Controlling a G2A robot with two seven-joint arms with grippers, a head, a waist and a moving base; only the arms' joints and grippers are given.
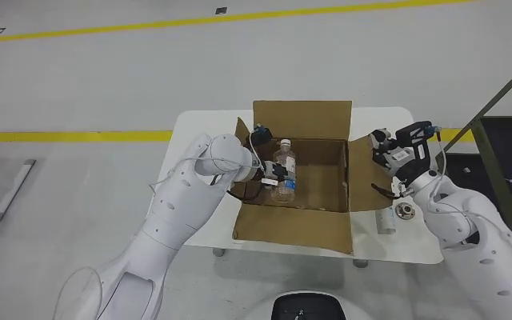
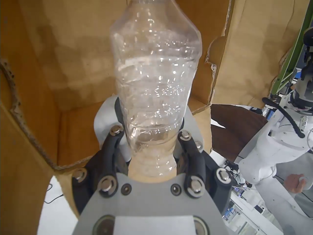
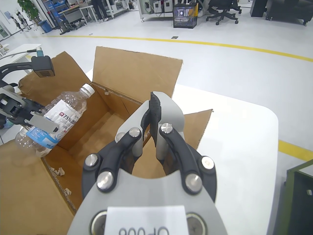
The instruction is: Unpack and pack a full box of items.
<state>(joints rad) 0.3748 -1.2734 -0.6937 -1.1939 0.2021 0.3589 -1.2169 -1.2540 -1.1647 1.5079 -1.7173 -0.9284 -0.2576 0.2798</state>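
- Top view: the left gripper (image 1: 274, 171) is clamped on the clear plastic bottle (image 1: 286, 166), holding it over the left part of the open cardboard box (image 1: 292, 226), which sits on the white table (image 1: 200, 128). The bottle lies crosswise between the jaws, with its cap pointing toward the box's far wall.
- Top view, risk: the bottle is close to the box's left wall. A sideways swing could knock the bottle's base against that wall or its flap and twist it in the grip.
- Left wrist view: the two fingers (image 2: 115, 135) press on opposite sides of the bottle's middle. The bottle lies across the gripper and its neck points up, near the box's opening.
- Left wrist view, risk: the plastic looks thin and slick, though the hold is near the middle. I judge that a quick move could let the bottle pivot or slip out. Squeezing harder could buckle the wall.
- Right wrist view: the right gripper (image 3: 154, 114) hangs over the box's right side with its fingertips together and nothing between them. It is well apart from the bottle, which is tilted cap-up above the opening at the left side of the box.
- Right wrist view, risk: if this arm goes into the box while the other is still over it, the two could meet.
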